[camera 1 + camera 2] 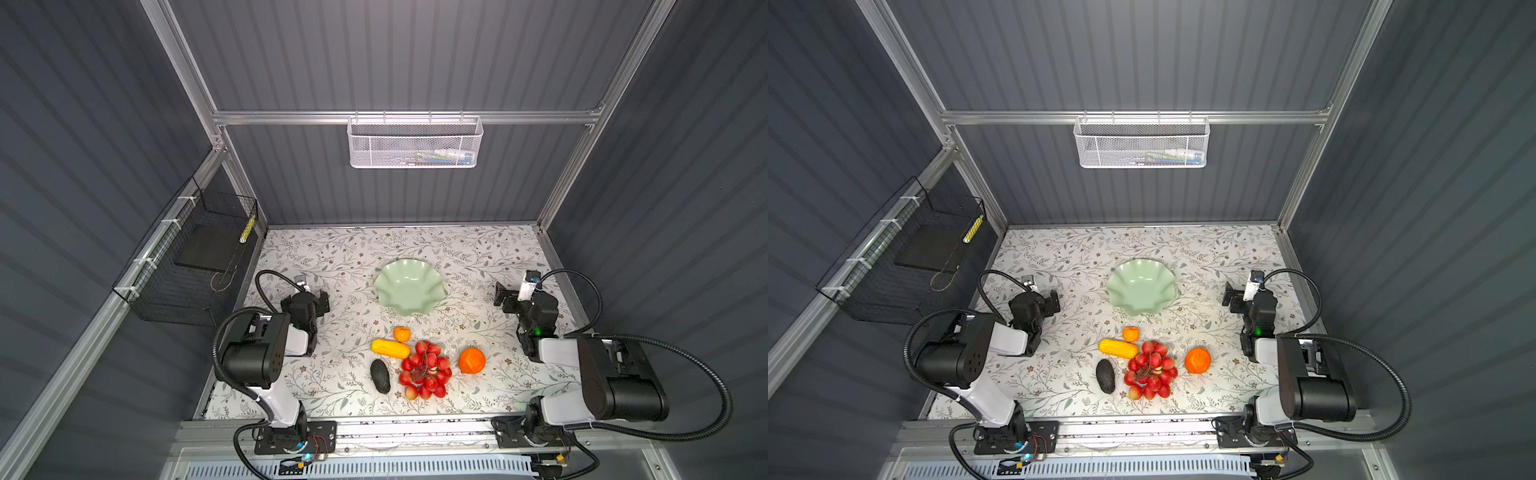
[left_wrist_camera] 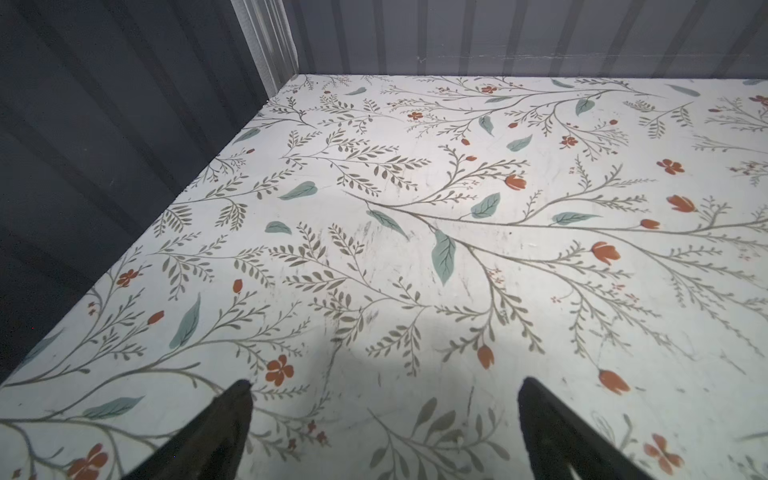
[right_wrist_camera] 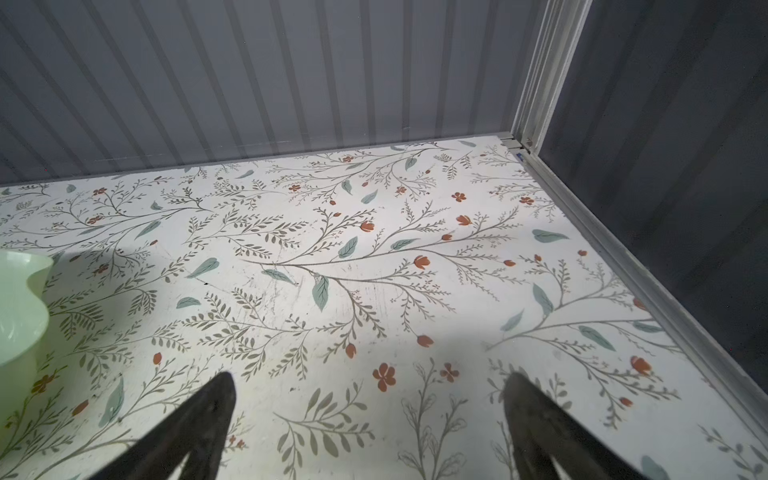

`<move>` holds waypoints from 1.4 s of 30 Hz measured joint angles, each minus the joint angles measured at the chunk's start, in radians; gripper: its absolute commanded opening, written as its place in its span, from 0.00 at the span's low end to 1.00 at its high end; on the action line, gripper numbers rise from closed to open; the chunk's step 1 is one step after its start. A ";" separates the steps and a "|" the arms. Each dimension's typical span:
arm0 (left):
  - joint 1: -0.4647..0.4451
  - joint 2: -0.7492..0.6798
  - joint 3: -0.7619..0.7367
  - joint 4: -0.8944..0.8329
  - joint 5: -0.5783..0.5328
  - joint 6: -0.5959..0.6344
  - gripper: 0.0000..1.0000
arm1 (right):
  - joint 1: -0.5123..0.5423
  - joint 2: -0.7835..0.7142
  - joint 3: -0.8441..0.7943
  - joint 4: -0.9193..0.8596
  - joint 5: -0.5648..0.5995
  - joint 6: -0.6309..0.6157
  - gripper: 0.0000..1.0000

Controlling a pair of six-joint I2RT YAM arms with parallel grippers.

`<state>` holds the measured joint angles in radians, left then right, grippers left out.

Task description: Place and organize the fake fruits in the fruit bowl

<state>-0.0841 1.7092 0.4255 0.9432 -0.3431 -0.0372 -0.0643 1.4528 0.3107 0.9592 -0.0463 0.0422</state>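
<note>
- Top views, both: fruit bowl (image 1: pixel 409 286) sits upright mid-table (image 1: pixel 332 257), pale green, wavy rim, empty.
- All the fake fruits (image 1: pixel 1144 365) lie on the table on the bowl's near side, toward the arm bases. None touches the bowl.
- small tangerine (image 1: pixel 402 333): closest to the bowl, just off its near rim.
- yellow oblong fruit (image 1: pixel 390 348): just nearer than the tangerine, lying crosswise. Its right end is just beside the cluster of red balls (image 1: pixel 426 368); cannot tell if they touch.
- blackish avocado (image 1: pixel 380 376): nearer than the yellow fruit, left of the cluster, long axis roughly front to back, close beside the cluster.
- big orange (image 1: pixel 472 360): right of the cluster, with a clear gap of table between them.
- paler red piece (image 1: pixel 411 392) at the cluster's near-left edge; cannot tell whether it is loose or part of the cluster.
- left arm (image 1: pixel 257 353): left of the bowl, wrist well apart from every fruit. Left wrist view: left fingers (image 2: pixel 208 440) spread wide, only bare floral table between them, grasping nothing.
- right arm (image 1: pixel 615 374): right of the bowl, also clear of the fruits. Right wrist view: right fingers (image 3: pixel 187 432) spread wide over bare table, grasping nothing. The fruit bowl's rim (image 3: pixel 25 291) shows at the frame edge, apart from the fingers.
- white mesh basket (image 1: pixel 415 143) hangs on the back rail, and black wire basket (image 1: pixel 187 266) hangs on the left wall. Both are off the table; contents too small to identify.
</note>
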 measured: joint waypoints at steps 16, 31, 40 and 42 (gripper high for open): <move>0.000 0.000 0.000 0.000 0.000 0.000 1.00 | 0.000 0.000 0.000 -0.003 0.000 0.000 0.99; 0.000 0.000 0.009 0.000 0.016 0.003 1.00 | 0.000 0.000 0.000 -0.003 0.010 0.002 0.99; -0.009 -0.312 0.296 -0.584 0.050 -0.089 1.00 | 0.005 -0.185 0.100 -0.301 0.197 0.091 0.99; -0.009 -0.398 0.364 -0.668 0.061 -0.111 1.00 | 0.017 -0.257 0.191 -0.432 0.243 0.140 0.99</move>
<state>-0.0929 1.3113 0.7895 0.2756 -0.2825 -0.1486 -0.0475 1.1961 0.5014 0.5274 0.1970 0.1825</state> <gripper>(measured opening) 0.997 0.990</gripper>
